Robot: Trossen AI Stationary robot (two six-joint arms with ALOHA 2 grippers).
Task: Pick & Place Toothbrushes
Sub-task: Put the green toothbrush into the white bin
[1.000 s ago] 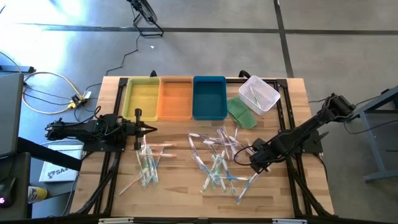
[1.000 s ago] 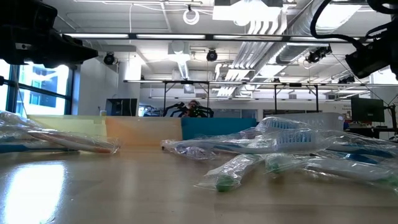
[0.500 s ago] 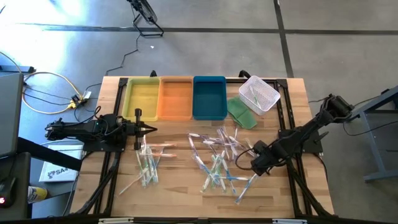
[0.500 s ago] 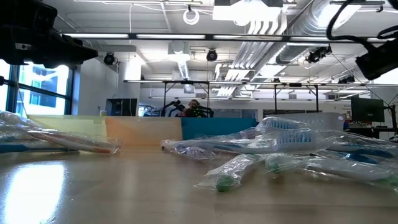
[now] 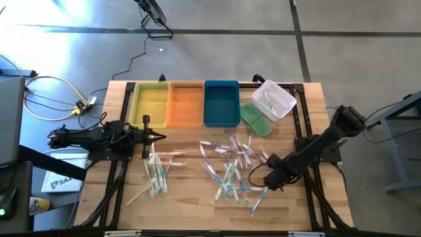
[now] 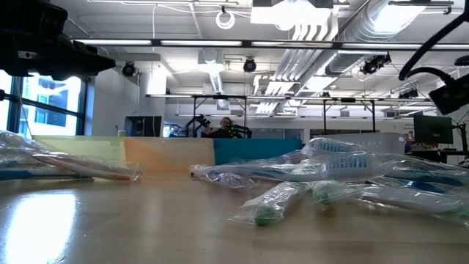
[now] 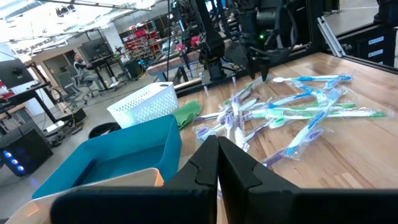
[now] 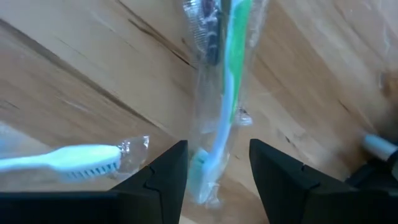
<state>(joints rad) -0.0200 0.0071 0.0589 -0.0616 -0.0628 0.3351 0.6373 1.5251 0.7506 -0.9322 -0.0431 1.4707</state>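
Right end effector: I have its fingers apart, straddling a green-handled toothbrush so they can close on it.
Toothbrushes: heaped at the tabletop's six o'clock.
Left end effector: fingers together, waiting at nine o'clock.

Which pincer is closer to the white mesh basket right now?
Right. The right pincer is open, low over the toothbrush pile in front of the basket. The left pincer is shut, across the table in front of the yellow tray.
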